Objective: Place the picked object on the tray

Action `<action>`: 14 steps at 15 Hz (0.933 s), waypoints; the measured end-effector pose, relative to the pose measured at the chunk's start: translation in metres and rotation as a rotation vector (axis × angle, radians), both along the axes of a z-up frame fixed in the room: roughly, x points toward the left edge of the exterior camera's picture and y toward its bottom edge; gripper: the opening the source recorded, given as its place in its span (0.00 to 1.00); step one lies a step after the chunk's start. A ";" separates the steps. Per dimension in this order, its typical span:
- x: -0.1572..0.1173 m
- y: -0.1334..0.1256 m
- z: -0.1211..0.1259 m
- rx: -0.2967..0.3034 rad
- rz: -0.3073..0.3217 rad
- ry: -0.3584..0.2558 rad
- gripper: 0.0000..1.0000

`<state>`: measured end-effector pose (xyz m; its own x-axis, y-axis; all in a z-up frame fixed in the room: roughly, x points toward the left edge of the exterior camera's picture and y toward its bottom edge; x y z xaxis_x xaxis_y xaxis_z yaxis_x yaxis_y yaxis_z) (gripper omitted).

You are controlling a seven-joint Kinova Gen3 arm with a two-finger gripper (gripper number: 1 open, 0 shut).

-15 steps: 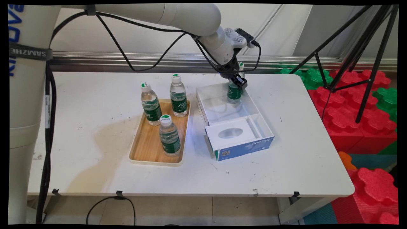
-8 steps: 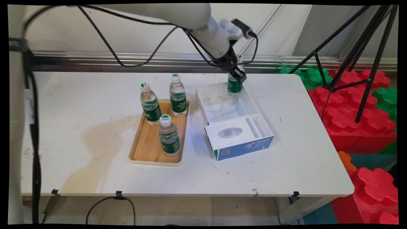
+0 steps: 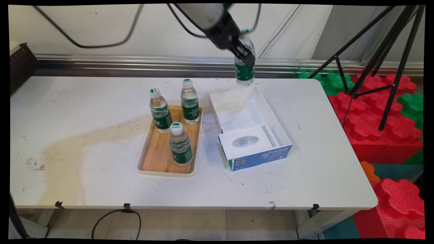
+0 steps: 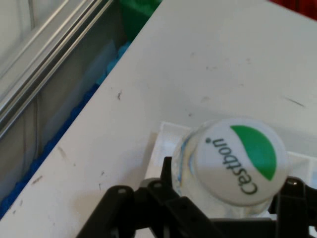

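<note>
Claw (image 3: 244,54) clamped on a small water bottle (image 3: 244,71), fingers closed around the upper body just under the neck, bottle hanging upright in the air, clear of the bench (image 3: 84,135). It sits above the 12 o'clock end of the open white box (image 3: 249,127), not touching it. Hand view: white-and-green cap (image 4: 237,161) facing the camera, claw linkage wrapped round the bottle below it, box corner underneath.

Handling, judged: bottle looks full, so moderately heavy for its size; thin clear plastic, gives a bit under squeeze, smooth and label-wrapped so fairly slippery. Not fragile. Best hold looks like the shoulder or upper label band, where the claw sits now; a low grip would let it tip.

At 9 o'clock of the box: wooden tray (image 3: 159,159) with three more bottles (image 3: 180,144) standing upright. Tripod (image 3: 383,61) and red foam blocks (image 3: 390,135) off the bench at 3 o'clock.
</note>
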<state>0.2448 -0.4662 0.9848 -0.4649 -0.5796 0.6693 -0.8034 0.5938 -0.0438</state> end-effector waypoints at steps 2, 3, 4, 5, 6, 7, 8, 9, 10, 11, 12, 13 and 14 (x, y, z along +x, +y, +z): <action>0.018 0.019 0.027 -0.003 -0.037 0.005 0.00; 0.030 0.030 0.040 -0.002 -0.059 -0.001 0.00; 0.042 0.038 0.049 0.001 -0.079 -0.008 0.00; 0.057 0.048 0.058 0.006 -0.104 -0.019 0.00; 0.073 0.058 0.066 0.006 -0.125 -0.029 0.00; 0.087 0.067 0.071 0.008 -0.142 -0.037 0.00; 0.108 0.079 0.075 0.009 -0.163 -0.045 0.00; 0.123 0.090 0.077 0.013 -0.181 -0.048 0.00; 0.137 0.100 0.077 0.018 -0.198 -0.048 0.00; 0.147 0.108 0.077 0.023 -0.212 -0.047 0.00; 0.162 0.118 0.076 0.030 -0.233 -0.045 0.00; 0.178 0.131 0.074 0.039 -0.258 -0.040 0.00; 0.194 0.143 0.071 0.049 -0.283 -0.031 0.00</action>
<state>0.4383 -0.3233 1.0560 -0.6324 -0.4549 0.6270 -0.6039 0.7964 -0.0314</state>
